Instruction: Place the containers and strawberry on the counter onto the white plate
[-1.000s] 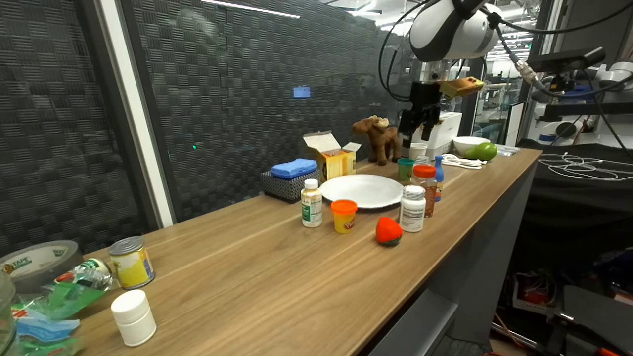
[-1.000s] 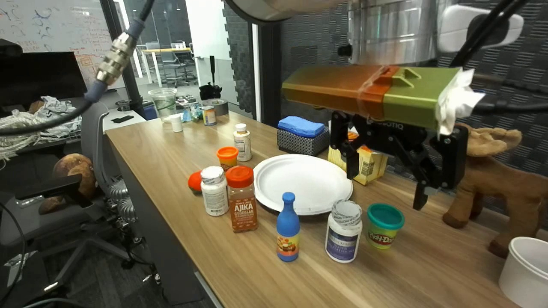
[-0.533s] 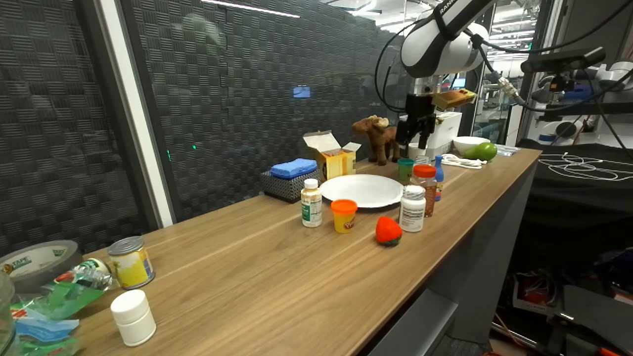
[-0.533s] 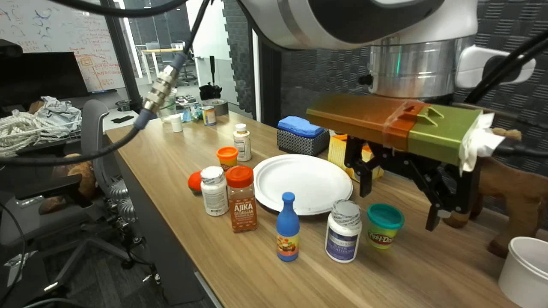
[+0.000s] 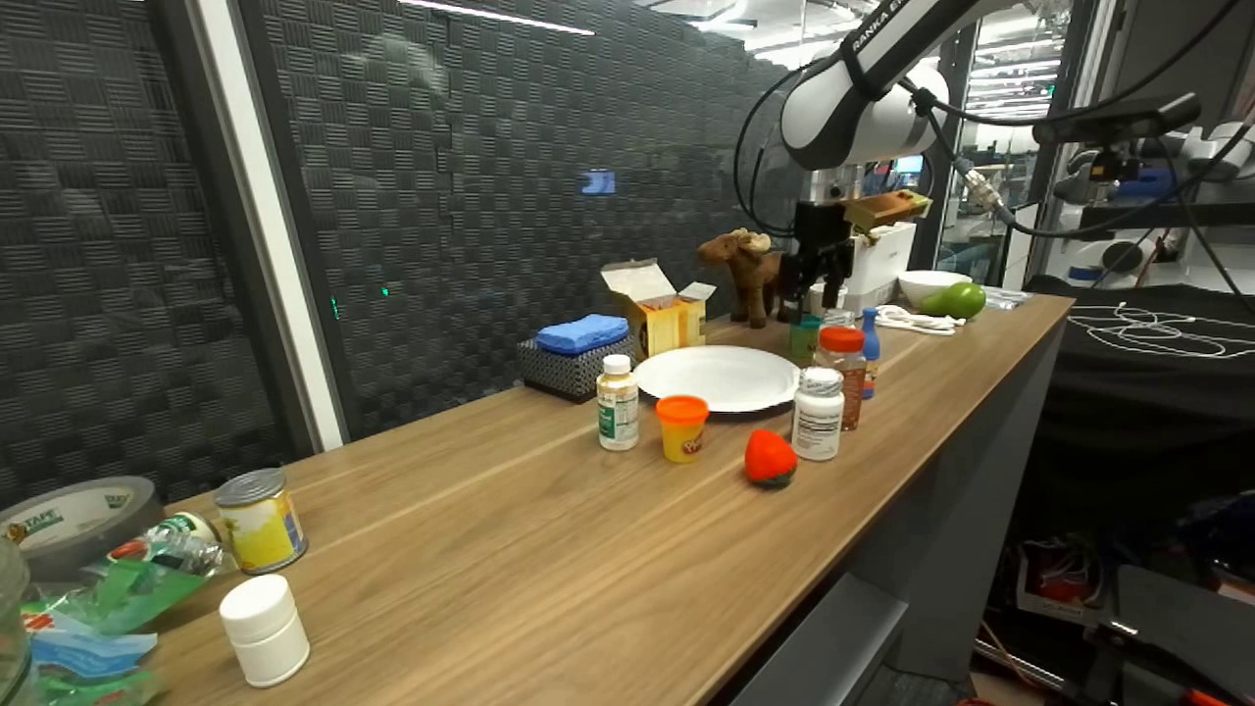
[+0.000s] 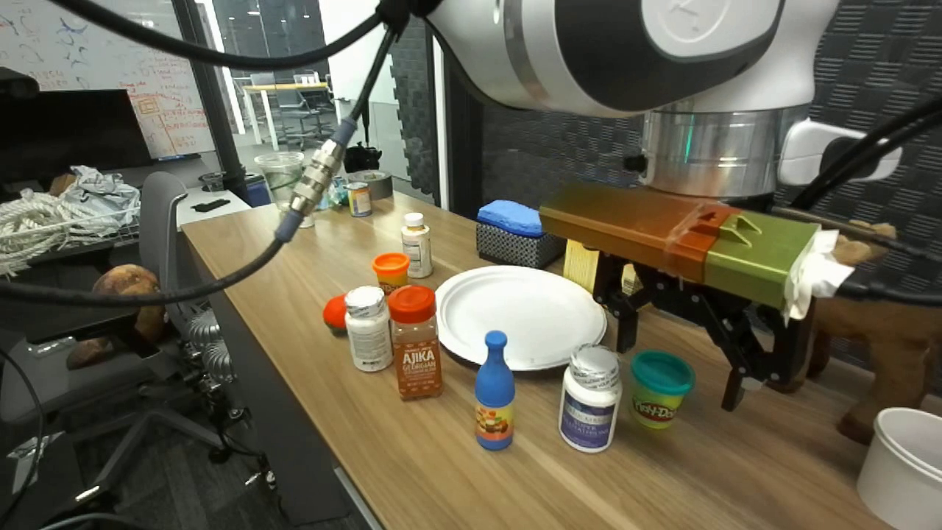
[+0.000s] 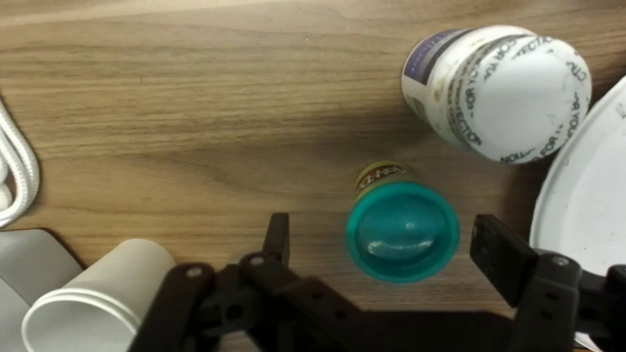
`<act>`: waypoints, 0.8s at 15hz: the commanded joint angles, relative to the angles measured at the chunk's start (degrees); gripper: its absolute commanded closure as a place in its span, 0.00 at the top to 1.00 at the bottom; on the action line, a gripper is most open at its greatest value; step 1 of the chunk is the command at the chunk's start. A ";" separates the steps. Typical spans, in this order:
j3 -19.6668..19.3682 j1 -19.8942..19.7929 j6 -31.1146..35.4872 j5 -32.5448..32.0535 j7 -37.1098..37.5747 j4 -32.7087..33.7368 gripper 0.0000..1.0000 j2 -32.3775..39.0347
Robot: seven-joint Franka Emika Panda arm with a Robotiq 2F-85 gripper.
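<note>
My gripper (image 7: 384, 232) is open; in the wrist view a teal-lidded Play-Doh cup (image 7: 403, 232) shows between its fingers, apart from both. The white plate (image 6: 515, 316) lies flat and bare on the wooden counter (image 5: 490, 549). Beside it stand a white jar with a purple label (image 6: 591, 401), a blue bottle (image 6: 494, 390), a red-lidded Ajika jar (image 6: 416, 346) and another white jar (image 5: 818, 417). An orange-lidded Play-Doh cup (image 5: 681, 429) and a white-capped bottle (image 5: 618, 407) are on the plate's far side from my arm. The red strawberry (image 5: 770, 459) rests near the counter's front edge.
Behind the plate are a grey box with a blue cloth (image 5: 580, 338), an open yellow carton (image 5: 670, 324) and a plush moose (image 5: 753, 279). Stacked white cups (image 6: 904, 467) and a white cord (image 7: 17, 166) sit near my gripper. A can (image 5: 261, 522) stands far off.
My gripper has come down toward the counter and over the teal-lidded cup, its jaws staying apart. The objects on the counter have not moved.
</note>
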 commanded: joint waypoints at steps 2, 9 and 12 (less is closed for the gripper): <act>0.89 -1.21 -1.69 0.78 0.41 2.96 0.58 1.63; 0.89 -0.45 -0.54 -0.30 1.28 2.52 0.29 0.06; 1.03 0.80 -1.13 -1.33 2.34 2.70 0.29 -1.96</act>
